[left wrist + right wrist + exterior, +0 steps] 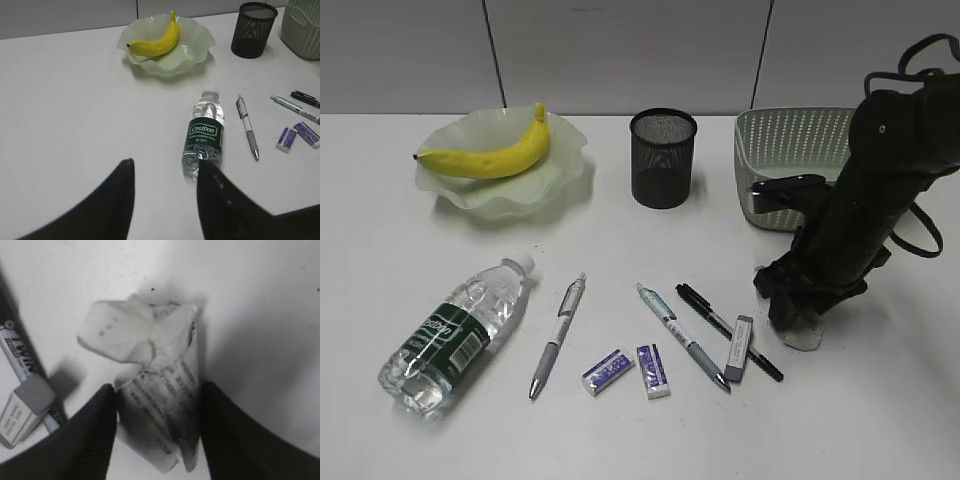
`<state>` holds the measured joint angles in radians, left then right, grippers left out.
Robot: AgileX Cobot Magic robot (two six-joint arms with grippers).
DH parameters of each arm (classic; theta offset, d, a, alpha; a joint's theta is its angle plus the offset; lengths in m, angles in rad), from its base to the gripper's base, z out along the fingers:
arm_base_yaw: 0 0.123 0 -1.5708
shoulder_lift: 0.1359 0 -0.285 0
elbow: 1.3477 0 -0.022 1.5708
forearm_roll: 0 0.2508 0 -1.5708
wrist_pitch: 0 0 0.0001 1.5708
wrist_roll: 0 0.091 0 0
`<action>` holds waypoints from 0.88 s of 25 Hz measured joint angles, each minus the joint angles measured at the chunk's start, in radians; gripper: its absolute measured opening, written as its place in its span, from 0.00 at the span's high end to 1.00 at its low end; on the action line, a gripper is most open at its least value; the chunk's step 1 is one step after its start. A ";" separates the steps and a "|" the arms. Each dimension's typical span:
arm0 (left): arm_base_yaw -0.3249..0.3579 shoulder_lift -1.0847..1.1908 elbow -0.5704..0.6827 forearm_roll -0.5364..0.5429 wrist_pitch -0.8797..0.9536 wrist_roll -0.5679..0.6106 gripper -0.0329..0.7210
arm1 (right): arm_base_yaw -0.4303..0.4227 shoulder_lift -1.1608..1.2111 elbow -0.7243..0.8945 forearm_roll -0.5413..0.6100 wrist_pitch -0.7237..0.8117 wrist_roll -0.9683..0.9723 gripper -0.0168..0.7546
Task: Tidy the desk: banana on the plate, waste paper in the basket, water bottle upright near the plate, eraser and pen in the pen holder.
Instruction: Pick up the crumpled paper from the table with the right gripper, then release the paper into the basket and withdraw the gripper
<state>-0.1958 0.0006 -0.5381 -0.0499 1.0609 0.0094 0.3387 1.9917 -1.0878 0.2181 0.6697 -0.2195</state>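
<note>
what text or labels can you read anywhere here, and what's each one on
"Cestbon": dark green label of the water bottle; smaller print under it is too small to read.
"TWIN": barrel of the black marker.
Waste paper: printed lines, too blurred to read.
Blue-and-white erasers: print too small to read.

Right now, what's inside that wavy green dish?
Only the banana lies in the plate, stem toward the back. The patch of dish directly beneath the banana is covered, so unseen.
</note>
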 joint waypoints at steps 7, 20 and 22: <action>0.000 0.001 0.000 0.000 0.000 0.000 0.55 | 0.000 -0.044 -0.041 0.001 0.074 0.001 0.82; 0.000 0.002 0.000 0.000 -0.001 0.000 0.55 | -0.015 -0.297 -0.120 -0.227 -0.222 0.019 0.82; 0.000 0.002 0.000 0.000 -0.001 0.000 0.55 | -0.035 -0.265 -0.120 -0.257 -0.295 0.042 0.82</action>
<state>-0.1958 0.0029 -0.5381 -0.0499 1.0601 0.0094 0.3037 1.7264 -1.2078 -0.0390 0.3745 -0.1778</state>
